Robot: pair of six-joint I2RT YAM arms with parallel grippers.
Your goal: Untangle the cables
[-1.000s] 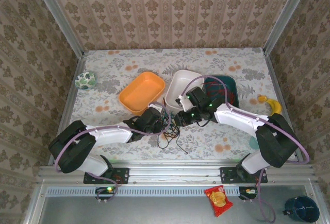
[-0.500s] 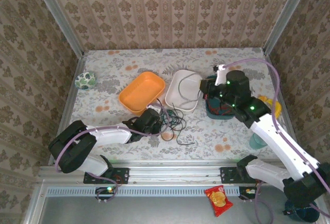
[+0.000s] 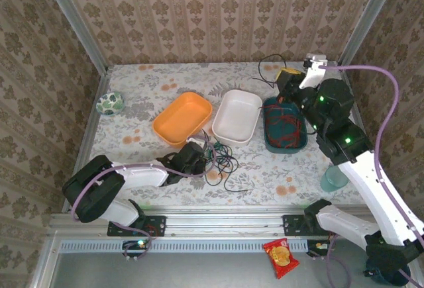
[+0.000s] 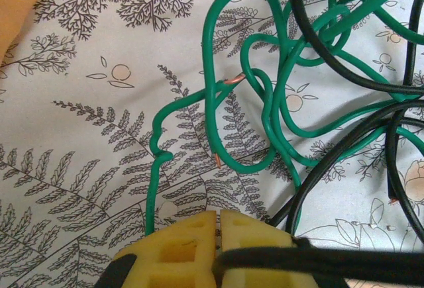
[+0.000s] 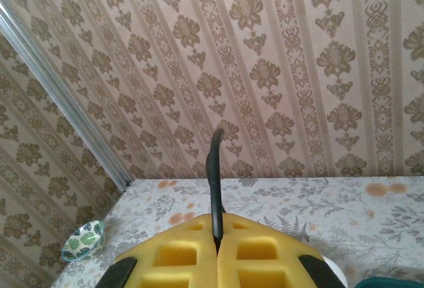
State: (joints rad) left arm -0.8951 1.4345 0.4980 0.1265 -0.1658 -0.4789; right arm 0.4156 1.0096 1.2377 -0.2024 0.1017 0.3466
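Low in the left wrist view, the left gripper [image 4: 217, 230] has its yellow plastic fingers pressed together; a black strand [image 4: 318, 259] leaves their seam toward the right edge, so it looks pinched there, though the contact itself is hidden. Just above it the tangle of thin green and black cables [image 4: 265, 122] lies looped on the floral-print table [image 3: 132, 102], bottom centre of the overhead view. This claw probably serves best as an anchor, held low and steady so the knot cannot drag. The green wire's bare copper ends could catch in a loop, so any pull should be slow. Farther up, right of centre, the dark teal rectangular tray [image 3: 267, 126] holds red cables [image 3: 286, 126], well apart from the knot. Farthest, upper right, the raised right gripper [image 5: 217, 232] is clamped on a thin black cable [image 5: 212, 162] rising from its seam. Whether its tail has cleared the tangle I cannot tell, so check this before letting go
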